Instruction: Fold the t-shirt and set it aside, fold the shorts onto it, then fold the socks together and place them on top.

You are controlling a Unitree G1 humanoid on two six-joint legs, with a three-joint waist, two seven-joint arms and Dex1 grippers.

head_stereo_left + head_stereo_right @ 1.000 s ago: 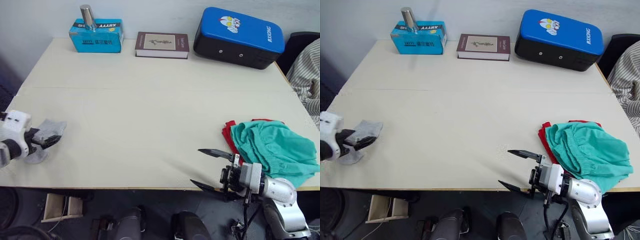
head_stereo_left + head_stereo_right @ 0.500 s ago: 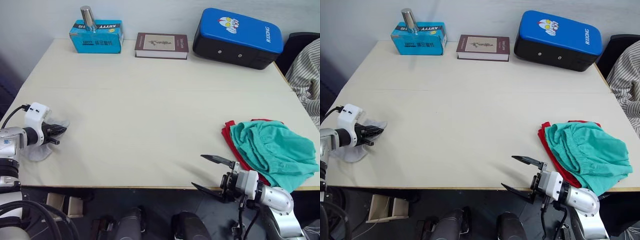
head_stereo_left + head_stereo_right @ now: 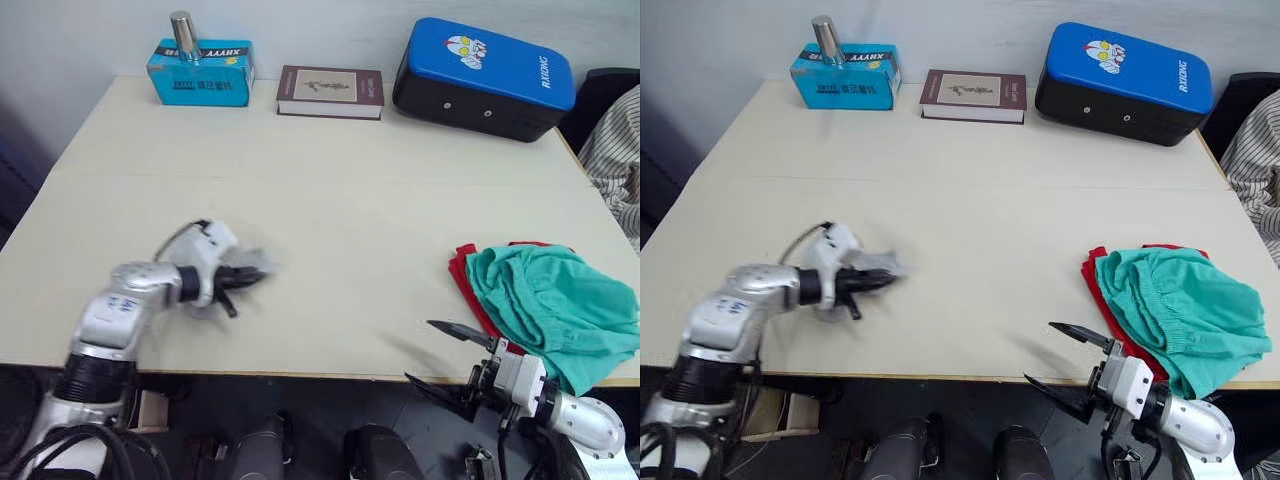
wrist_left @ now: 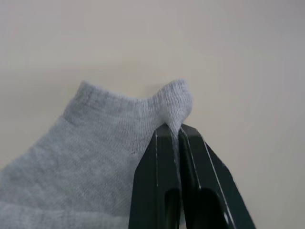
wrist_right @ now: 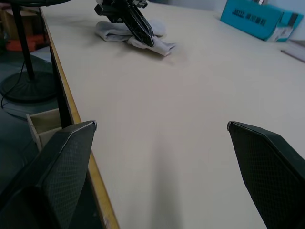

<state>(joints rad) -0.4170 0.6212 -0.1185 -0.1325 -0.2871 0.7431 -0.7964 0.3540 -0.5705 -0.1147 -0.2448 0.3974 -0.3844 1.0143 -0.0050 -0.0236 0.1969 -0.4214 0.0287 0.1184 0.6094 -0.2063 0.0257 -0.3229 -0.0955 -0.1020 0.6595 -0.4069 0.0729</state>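
The grey socks [image 4: 109, 157] lie bunched on the table left of centre, and my left gripper [image 3: 250, 277] is shut on the edge of a cuff. The teal shorts [image 3: 550, 310] lie in a heap at the table's right front. They rest on the folded red t-shirt [image 3: 462, 268], which only peeks out along the left side and the back. My right gripper [image 3: 440, 358] hangs open at the table's front edge, just left of the garments, with nothing between its fingers. Seen from the right wrist, the socks [image 5: 157, 44] lie far across the tabletop.
Along the back edge stand a teal box [image 3: 200, 75] with a metal cylinder [image 3: 182, 30] on it, a brown book [image 3: 330, 90] and a blue and black case [image 3: 485, 75]. A person's striped sleeve [image 3: 615, 140] shows at the right. The table [image 3: 350, 200] has bare surface between the socks and the garments.
My left gripper has shut on the socks and dragged them from the table's left edge rightward toward the middle. The right gripper has dropped slightly, still open.
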